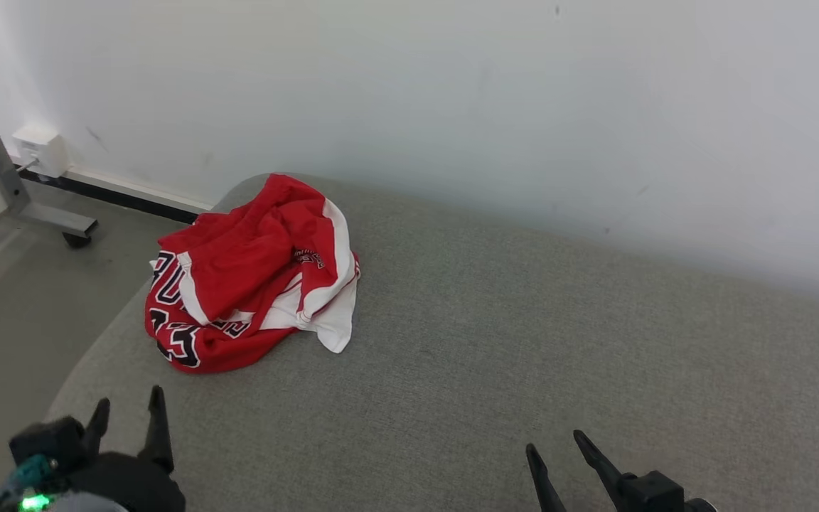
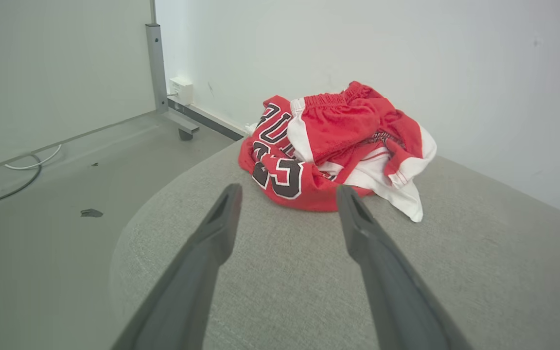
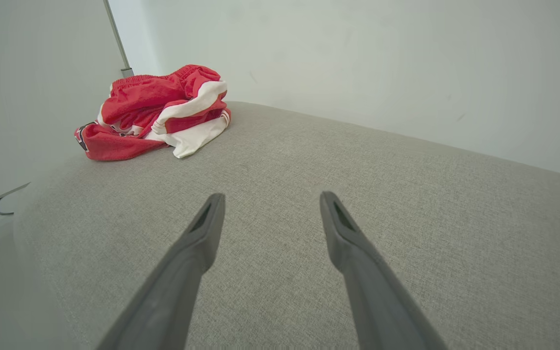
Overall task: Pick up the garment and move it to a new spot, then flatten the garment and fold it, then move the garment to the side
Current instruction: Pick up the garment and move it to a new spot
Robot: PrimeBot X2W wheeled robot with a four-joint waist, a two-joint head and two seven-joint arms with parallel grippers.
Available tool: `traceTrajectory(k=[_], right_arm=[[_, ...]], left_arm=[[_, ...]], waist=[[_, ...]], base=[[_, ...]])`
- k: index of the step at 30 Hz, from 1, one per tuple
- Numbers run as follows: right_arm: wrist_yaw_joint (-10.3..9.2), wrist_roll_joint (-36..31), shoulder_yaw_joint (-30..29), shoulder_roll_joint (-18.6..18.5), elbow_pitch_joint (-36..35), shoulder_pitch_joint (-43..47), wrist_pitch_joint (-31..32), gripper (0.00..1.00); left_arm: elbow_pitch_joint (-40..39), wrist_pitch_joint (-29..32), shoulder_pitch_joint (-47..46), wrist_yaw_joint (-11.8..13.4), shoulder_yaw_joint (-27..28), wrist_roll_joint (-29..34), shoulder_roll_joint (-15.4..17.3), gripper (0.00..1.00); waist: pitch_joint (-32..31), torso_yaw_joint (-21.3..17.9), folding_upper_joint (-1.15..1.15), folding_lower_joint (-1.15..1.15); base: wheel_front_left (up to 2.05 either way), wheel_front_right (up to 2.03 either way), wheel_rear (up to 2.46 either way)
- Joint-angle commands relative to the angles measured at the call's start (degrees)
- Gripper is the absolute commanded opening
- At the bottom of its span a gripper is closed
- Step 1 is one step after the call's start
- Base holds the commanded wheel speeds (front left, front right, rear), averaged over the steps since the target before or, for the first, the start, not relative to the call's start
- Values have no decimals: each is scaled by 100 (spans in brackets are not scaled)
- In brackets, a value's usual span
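The garment (image 1: 253, 277) is a red and white sports piece with black lettering, lying crumpled in a heap near the far left corner of the grey fabric surface (image 1: 523, 341). In the left wrist view the garment (image 2: 333, 146) lies just beyond the fingertips, and in the right wrist view the garment (image 3: 156, 114) sits far off at the upper left. My left gripper (image 1: 129, 405) stands open at the lower left, short of the heap, nothing between its fingers. At the bottom right, my right gripper (image 1: 555, 441) is open and empty above bare fabric.
A white wall (image 1: 523, 107) runs behind the surface. Left of it is grey floor (image 1: 18, 299) with a metal frame leg on a castor (image 1: 75, 238) and a white wall box (image 1: 41, 149). Cables (image 2: 17, 175) lie on the floor.
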Motion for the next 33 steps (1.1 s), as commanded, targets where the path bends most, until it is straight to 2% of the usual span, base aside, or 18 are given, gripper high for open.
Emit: traceTrajectory(k=[1,5,9,15,24,29,32,33], right_arm=[[-14,-90,98,-13,-74,-36,57,100],[-14,-205,200,-12,-199,-60,193,100],[-14,-506,331,-15,-569,-208,475,100],[-14,-831,478,-14,-1086,-294,779,100],[-14,-1103,626,-11,-1674,-306,1051,100],[-14,-1179,575,-11,-1861,-343,1130,100],[-14,-1174,525,-11,-1909,-351,1122,100],[-14,-1158,512,-11,-1911,-348,1114,100]], left_arm=[[239,149,-434,5,112,-159,57,100],[681,396,-954,20,273,-412,126,100],[1227,671,-1840,34,574,-819,309,100],[1834,1030,-2705,35,946,-1332,579,100],[2390,1551,-3457,170,688,-1073,1099,100],[2585,1669,-3625,466,484,-782,1283,100],[2721,1675,-3640,545,458,-732,1369,100],[2749,1644,-3656,546,447,-721,1391,65]], waist=[[165,-285,-1,0],[338,-549,-1,0],[931,-1021,-1,0],[1607,-1454,-1,0],[2388,-1786,-1,0],[2642,-1849,-1,0],[2694,-1855,-1,0],[2691,-1851,-1,0]], base=[[0,0,0],[0,0,0],[0,0,0],[0,0,0],[0,0,0],[0,0,0],[0,0,0],[0,0,0]])
